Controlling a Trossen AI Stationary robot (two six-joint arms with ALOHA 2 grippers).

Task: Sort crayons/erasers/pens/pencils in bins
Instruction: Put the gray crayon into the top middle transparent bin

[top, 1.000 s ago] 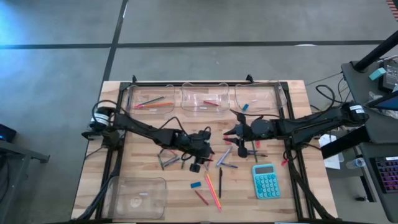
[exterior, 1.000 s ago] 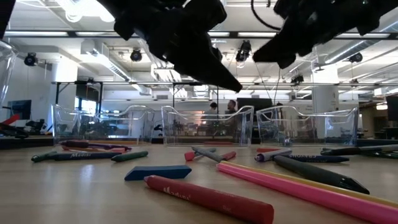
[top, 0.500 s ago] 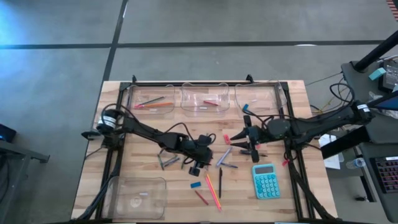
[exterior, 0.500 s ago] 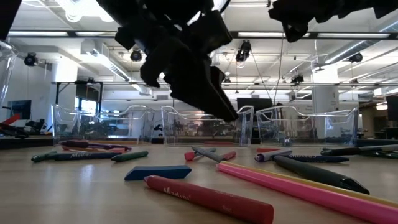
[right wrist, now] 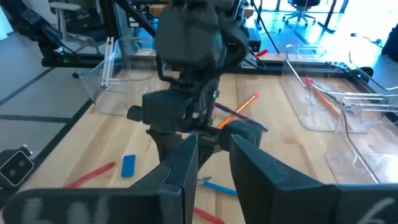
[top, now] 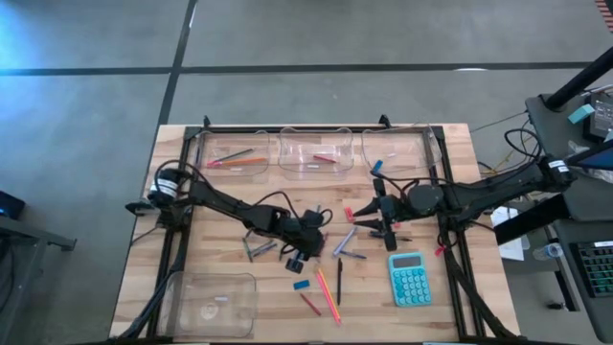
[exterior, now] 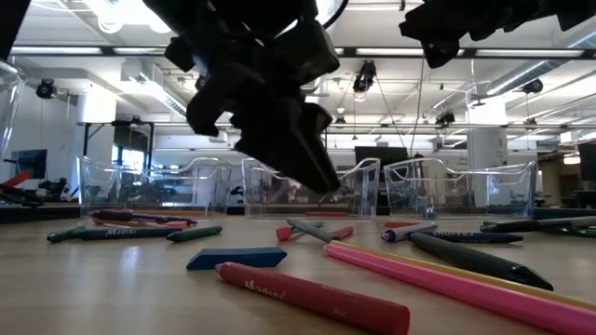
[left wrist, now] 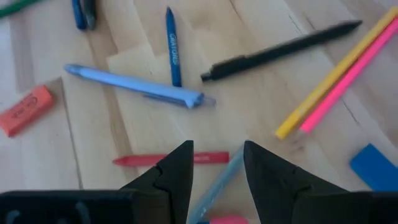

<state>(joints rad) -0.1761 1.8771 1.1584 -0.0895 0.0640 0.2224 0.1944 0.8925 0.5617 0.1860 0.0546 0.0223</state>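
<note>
My left gripper (top: 312, 240) is open and hangs low over the loose sticks at mid-table; it also shows in the low view (exterior: 317, 177). Its fingers (left wrist: 177, 171) stand on either side of a grey-blue stick (left wrist: 219, 185), beside a red crayon (left wrist: 163, 160); I cannot tell if they touch. Nearby lie a light blue pen (left wrist: 134, 87), a blue crayon (left wrist: 173, 46), a black pen (left wrist: 280, 50), orange and pink pencils (left wrist: 336, 68), a blue eraser (left wrist: 373, 165) and a pink-red eraser (left wrist: 25, 109). My right gripper (top: 376, 213) is open and empty, right of the pile (right wrist: 212, 168).
Three clear bins (top: 235, 153) (top: 316, 151) (top: 397, 149) stand along the far edge, holding a few sticks. A fourth bin (top: 211, 302) stands at the near left. A teal calculator (top: 410, 278) lies near right. More sticks (top: 259, 247) lie left of my left gripper.
My left gripper has gone down toward the sticks on the table. My right gripper has drawn back toward the table's right edge and has risen.
</note>
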